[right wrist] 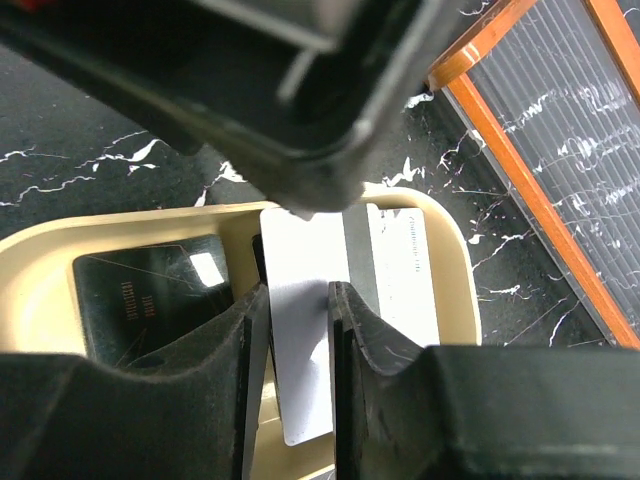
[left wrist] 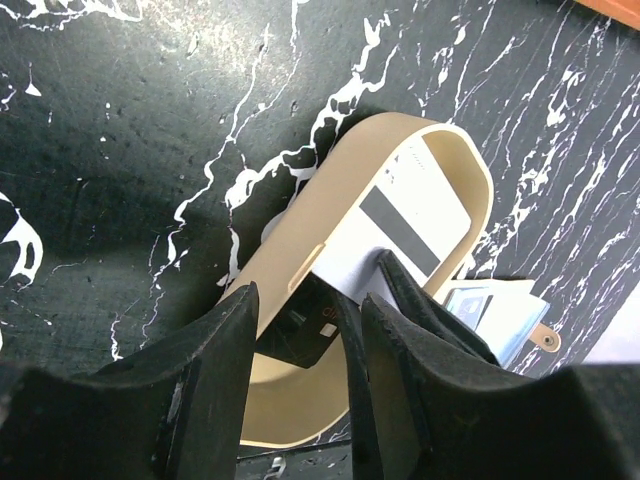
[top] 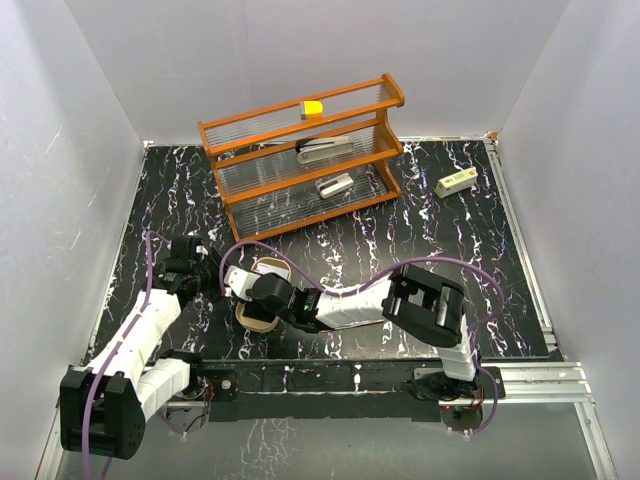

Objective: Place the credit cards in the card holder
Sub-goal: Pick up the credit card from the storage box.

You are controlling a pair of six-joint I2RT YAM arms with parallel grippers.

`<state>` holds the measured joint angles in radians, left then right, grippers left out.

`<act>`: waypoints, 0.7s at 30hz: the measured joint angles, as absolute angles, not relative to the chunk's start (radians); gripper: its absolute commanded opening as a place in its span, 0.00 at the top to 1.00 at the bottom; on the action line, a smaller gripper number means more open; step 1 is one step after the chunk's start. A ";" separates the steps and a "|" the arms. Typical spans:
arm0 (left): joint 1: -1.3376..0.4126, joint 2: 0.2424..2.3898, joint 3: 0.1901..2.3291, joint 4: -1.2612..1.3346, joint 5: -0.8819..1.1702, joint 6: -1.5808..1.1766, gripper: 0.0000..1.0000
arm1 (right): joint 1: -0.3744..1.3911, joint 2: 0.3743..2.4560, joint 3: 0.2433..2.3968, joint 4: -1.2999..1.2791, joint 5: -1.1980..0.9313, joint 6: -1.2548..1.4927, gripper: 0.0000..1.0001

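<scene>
**Cards in the tan holder, a claw over it and another beside it**

The card holder (top: pixel 258 320), a shallow tan oval tray, sits low and left of centre in the top view. The right wrist is over it and hides its middle; the left is beside it.

Two credit cards are inside.
- **White card:** The white card (right wrist: pixel 395 265) has a dark grey stripe. It lies slanted in the right half of the tray as the right wrist view shows it.
- **Dark card:** The dark card (right wrist: pixel 150 295) is glossy with faint print. It fills the left half of the tray in that same view.

The right gripper (right wrist: pixel 298 290) is directly over the white card. Its fingers are drawn near each other, leaving a narrow slot through which the card's face shows. I cannot tell whether the tips press on the card, hold it or only hang above it.

The left gripper (left wrist: pixel 300 300) is beside the holder's long left side, at the bottom of the left wrist view. Its fingers stand apart, one just outside the tan wall. The dark card spans the gap between them, and I cannot tell whether it is pinched.

The holder rests on the black marbled table (top: pixel 450 260). At upper centre of the top view stands an orange wire rack (top: pixel 270 200). It has one grey stapler (top: pixel 325 150) on its middle shelf, another stapler (top: pixel 337 185) on the shelf below and a yellow block (top: pixel 313 108) on top. A small white box (top: pixel 455 182) lies at the upper right, well apart from the rest.
</scene>
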<state>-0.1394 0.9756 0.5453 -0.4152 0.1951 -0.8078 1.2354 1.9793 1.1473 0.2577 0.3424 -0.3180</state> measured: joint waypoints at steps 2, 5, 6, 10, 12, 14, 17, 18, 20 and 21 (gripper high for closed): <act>-0.139 0.976 0.558 -0.419 0.195 -0.806 0.56 | 1.239 1.975 1.147 0.253 0.342 -0.313 0.78; -0.139 0.980 0.563 -0.419 0.198 -0.805 0.56 | 1.245 1.970 1.147 0.250 0.344 -0.309 0.81; -0.139 0.981 0.563 -0.421 0.198 -0.804 0.56 | 1.246 1.967 1.147 0.250 0.345 -0.308 0.83; -0.139 0.981 0.579 -0.444 0.191 -0.799 0.55 | 1.250 1.937 1.126 0.251 0.349 -0.304 0.89; -0.139 0.981 0.600 -0.455 0.184 -0.792 0.55 | 1.250 1.917 1.114 0.253 0.358 -0.303 0.91; -0.139 0.980 0.618 -0.459 0.177 -0.784 0.55 | 1.250 1.904 1.108 0.255 0.371 -0.301 0.94; -0.139 0.980 0.636 -0.467 0.167 -0.775 0.54 | 1.250 1.893 1.104 0.265 0.391 -0.299 0.99; -0.139 0.980 0.638 -0.472 0.165 -0.773 0.54 | 1.250 1.891 1.103 0.267 0.397 -0.298 1.00; -0.139 0.980 0.639 -0.478 0.165 -0.772 0.54 | 1.250 1.889 1.102 0.272 0.406 -0.297 1.00; -0.139 0.981 0.640 -0.480 0.167 -0.770 0.54 | 1.250 1.887 1.099 0.275 0.410 -0.295 1.00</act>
<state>-0.1390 0.9806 0.6395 -0.4805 0.1665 -0.7700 1.2503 1.8866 1.0988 0.2752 0.4099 -0.2947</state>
